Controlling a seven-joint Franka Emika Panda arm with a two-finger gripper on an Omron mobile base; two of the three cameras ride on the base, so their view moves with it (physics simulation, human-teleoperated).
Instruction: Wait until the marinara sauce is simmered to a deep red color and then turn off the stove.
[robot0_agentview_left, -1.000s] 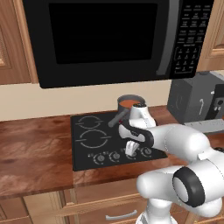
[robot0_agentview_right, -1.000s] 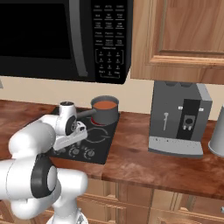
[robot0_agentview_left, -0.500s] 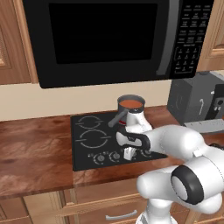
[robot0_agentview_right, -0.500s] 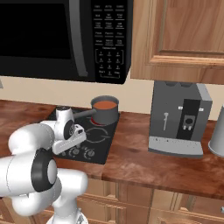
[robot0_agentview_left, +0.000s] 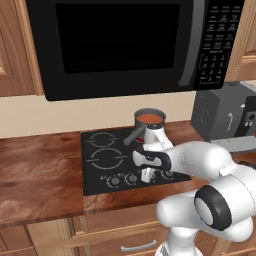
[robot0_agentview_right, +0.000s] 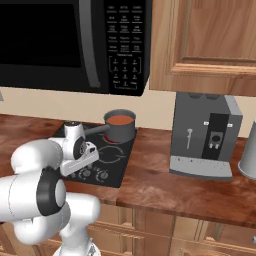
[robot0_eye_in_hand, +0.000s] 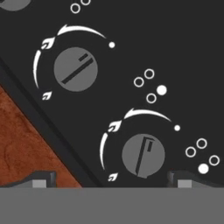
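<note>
Gripper (robot0_eye_in_hand: 112, 177) spread wide just above a stove (robot0_agentview_left: 95, 160) knob (robot0_eye_in_hand: 143, 156); orange-red marinara sauce (robot0_agentview_left: 149, 118) in saucepan (robot0_agentview_right: 120, 128) behind that knob.

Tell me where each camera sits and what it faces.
Left base view: behind the arm's left, facing the stove and saucepan; arm at lower right.
Right base view: behind its right, same stove and saucepan, plus coffee machine; arm at lower left.
Hand view: on the hand, close above two knobs; gripper tips at bottom.
</note>
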